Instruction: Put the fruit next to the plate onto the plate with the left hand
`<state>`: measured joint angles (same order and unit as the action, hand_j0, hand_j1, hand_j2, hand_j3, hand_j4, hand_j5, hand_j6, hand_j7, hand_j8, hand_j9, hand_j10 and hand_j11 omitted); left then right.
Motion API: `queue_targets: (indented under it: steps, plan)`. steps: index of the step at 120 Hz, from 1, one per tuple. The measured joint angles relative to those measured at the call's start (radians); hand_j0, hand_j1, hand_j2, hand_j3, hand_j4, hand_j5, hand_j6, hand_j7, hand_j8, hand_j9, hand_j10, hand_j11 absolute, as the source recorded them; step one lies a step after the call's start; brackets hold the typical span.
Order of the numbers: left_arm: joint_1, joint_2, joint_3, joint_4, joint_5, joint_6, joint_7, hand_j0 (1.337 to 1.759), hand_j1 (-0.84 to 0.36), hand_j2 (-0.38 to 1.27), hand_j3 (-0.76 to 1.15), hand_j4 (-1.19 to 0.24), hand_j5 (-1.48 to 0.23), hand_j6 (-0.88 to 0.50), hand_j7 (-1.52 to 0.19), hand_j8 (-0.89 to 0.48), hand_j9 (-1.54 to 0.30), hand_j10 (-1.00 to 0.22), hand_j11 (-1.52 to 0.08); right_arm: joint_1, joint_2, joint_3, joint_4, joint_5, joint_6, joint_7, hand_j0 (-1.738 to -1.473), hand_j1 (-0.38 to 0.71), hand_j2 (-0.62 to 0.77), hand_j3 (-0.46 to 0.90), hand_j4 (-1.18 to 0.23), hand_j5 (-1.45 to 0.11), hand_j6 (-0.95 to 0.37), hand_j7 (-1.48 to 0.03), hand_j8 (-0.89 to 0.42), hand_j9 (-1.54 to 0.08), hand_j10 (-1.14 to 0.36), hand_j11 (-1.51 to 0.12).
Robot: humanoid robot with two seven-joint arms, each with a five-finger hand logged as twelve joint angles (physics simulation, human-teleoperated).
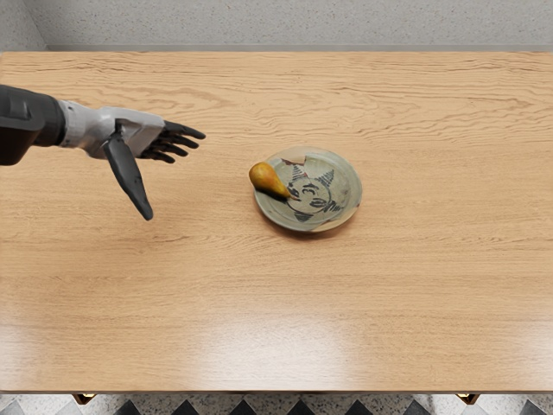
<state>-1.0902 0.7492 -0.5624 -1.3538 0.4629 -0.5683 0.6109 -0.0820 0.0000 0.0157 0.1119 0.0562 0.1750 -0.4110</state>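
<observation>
Pear (269, 180) lying on rim of plate (349, 175), left hand (145, 139) spread, empty, well apart, arm cropped at edge

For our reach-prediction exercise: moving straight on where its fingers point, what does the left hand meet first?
Probably the pear on the plate's left rim, though the left hand may pass above it; height is unclear.

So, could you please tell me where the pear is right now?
In the head view the pear lies just left of centre, across the left rim of the plate, apart from the open left hand further left.
</observation>
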Motion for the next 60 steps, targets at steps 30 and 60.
queue_targets:
  steps: [30, 60]
  plan:
    - [0.003, 0.012, -0.038, -0.001, -0.054, -0.039, 0.000, 1.658, 0.32, 0.01, 0.00, -0.02, -0.03, -0.03, -0.03, -0.02, -0.03, -0.02, -0.03, 0.001, 0.000, 0.001, 0.000, 0.001, 0.000, 0.000, -1.658, -0.35, 0.00, 0.00, 0.00, 0.00, 0.00, 0.00, 0.00, 0.00, 0.00, 0.00]
    - [0.003, 0.012, -0.042, -0.001, -0.060, -0.043, 0.000, 1.658, 0.32, 0.01, 0.00, -0.02, -0.03, -0.02, -0.03, -0.02, -0.03, -0.02, -0.03, 0.001, 0.000, 0.001, 0.000, 0.001, 0.000, 0.000, -1.658, -0.35, 0.00, 0.00, 0.00, 0.00, 0.00, 0.00, 0.00, 0.00, 0.00, 0.00]
